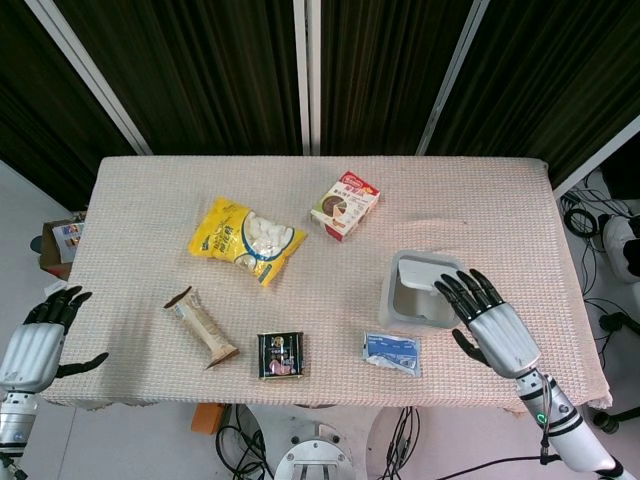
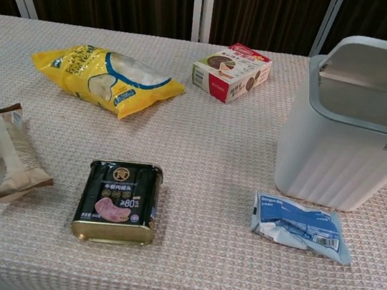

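- Dark slatted panels stand behind a bench (image 1: 140,200) covered in a pale woven cloth, with snack packs spread over it.
- On the right side stands a white bin (image 2: 335,161) with a grey rim; its lid (image 2: 378,64) is tipped up and the opening shows.
- Right hand (image 1: 490,320) lies at the bin's near-right corner, fingers spread and fingertips (image 1: 462,287) above the rim, by the raised lid; it clasps nothing. Whether they touch the lid I cannot tell.
- Left hand (image 1: 35,345) hangs off the bench's left edge, fingers loosely apart and empty, well apart from every pack.
- Judging by its looks, the bin is stiff, smooth plastic, probably light and inclined to slide on the cloth; the ribbed side walls would give the best hold, while the hinged lid looks too loose to lift by.
- Nearest it lies a blue-and-white sachet (image 2: 299,225), soft and crinkly, just beside the bin's foot.
- Head view shows both hands and the whole layout; chest view shows neither hand clearly, yet gives the lid's tilt, the ribbing and the lettering on the bin's front.
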